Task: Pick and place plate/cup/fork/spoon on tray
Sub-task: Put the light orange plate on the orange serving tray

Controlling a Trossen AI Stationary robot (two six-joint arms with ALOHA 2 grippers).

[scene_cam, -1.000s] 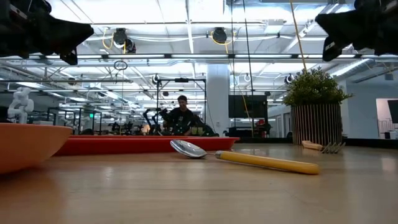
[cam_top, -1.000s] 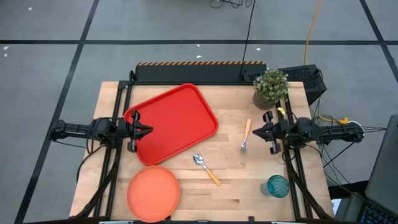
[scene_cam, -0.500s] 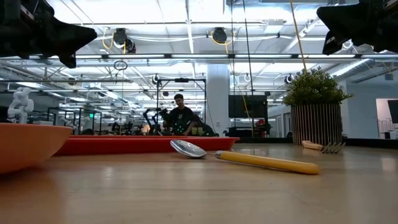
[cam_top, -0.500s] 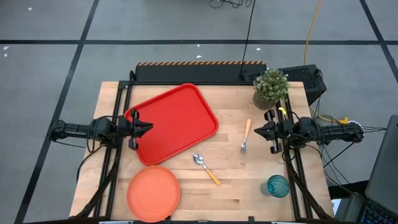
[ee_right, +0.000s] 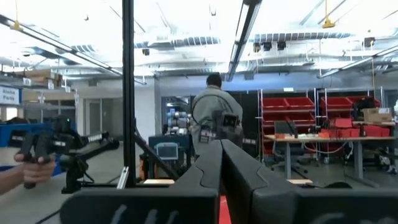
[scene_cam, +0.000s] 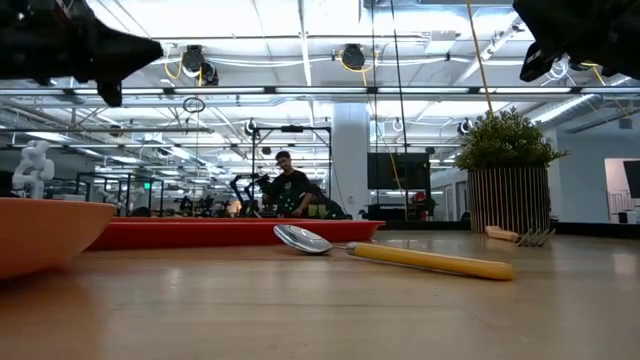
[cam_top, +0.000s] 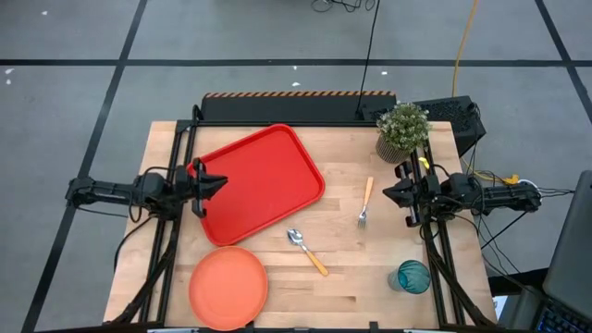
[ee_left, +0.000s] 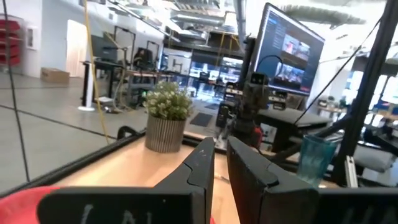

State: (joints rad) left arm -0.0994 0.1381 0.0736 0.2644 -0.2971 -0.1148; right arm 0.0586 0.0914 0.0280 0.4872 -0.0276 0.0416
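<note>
Overhead arrangement, read left to right with the tray (cam_top: pixel 258 183) as landmark. The left gripper (cam_top: pixel 215 185) hovers over the tray's left rim, fingertips pointing across the tray, nothing between them; in the left wrist view a narrow gap separates the two fingers (ee_left: pixel 199 167), so the jaws stand slightly parted. The plate (cam_top: pixel 228 288) lies on the table just in front of the tray's near-left corner, near that gripper and to one side of its line of reach; in the low view its rim (scene_cam: pixel 45 232) fills the left foreground. The spoon (cam_top: pixel 306 250) lies just off the tray's near-right corner, long axis diagonal, bowl toward the tray and handle pointing away. The fork (cam_top: pixel 364 203) lies farther right, long axis nearly front-to-back, tines toward the front edge. The right gripper (cam_top: pixel 388 193) hangs just right of the fork, jaws pressed together, empty. The cup (cam_top: pixel 413 277) stands upright near the front right corner, farthest from the tray. Judged by distance, the left arm is better placed for the plate, the right arm for fork and cup.
</note>
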